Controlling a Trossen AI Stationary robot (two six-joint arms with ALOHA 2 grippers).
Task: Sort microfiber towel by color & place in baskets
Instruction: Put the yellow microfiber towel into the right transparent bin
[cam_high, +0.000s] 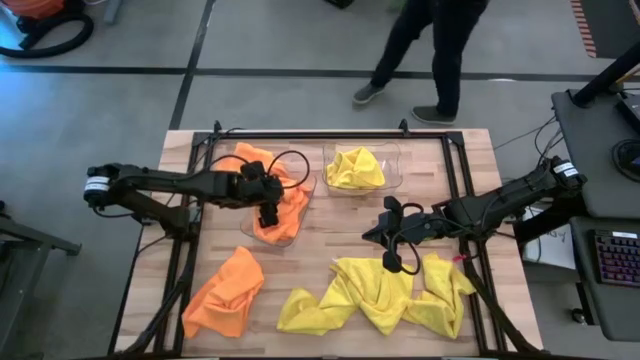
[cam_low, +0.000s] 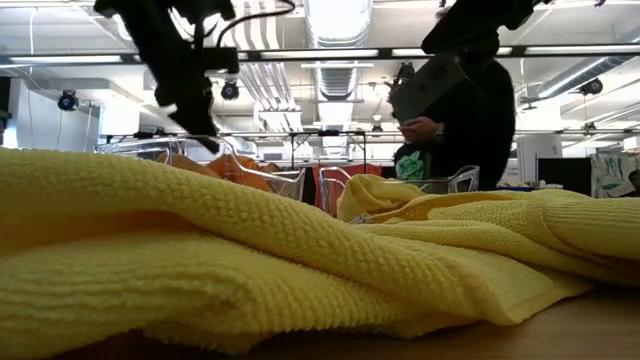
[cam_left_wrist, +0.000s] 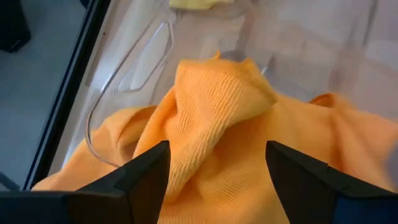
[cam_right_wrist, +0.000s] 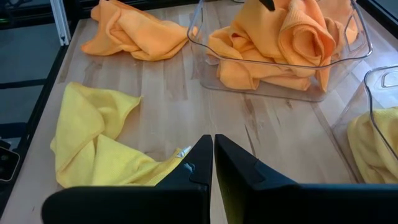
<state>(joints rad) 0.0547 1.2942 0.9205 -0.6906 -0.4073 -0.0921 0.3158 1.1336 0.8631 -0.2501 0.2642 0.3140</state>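
Observation:
The left clear basket (cam_high: 306, 196) holds a heap of orange towels (cam_high: 285, 205), with one spilling over its far rim. My left gripper (cam_high: 268, 213) hangs open just above that heap (cam_left_wrist: 217, 112), and a raised fold stands between its fingers. The right clear basket (cam_high: 393, 158) holds one yellow towel (cam_high: 354, 168). Another orange towel (cam_high: 225, 290) lies crumpled on the table's near left. Several yellow towels (cam_high: 385, 292) lie bunched along the near edge. My right gripper (cam_right_wrist: 212, 146) is shut, well above their far edge (cam_right_wrist: 99, 143). My right gripper points slantwise to the left, past the far edge of the yellow pile (cam_right_wrist: 171, 163) and a small white tag. It does not touch the cloth.
A black metal frame (cam_high: 190, 200) runs along the table's left, right and far sides. A person (cam_high: 430, 50) stands on the floor beyond the far edge. Bare wood (cam_high: 330, 235) lies between the baskets and the towels on the table.

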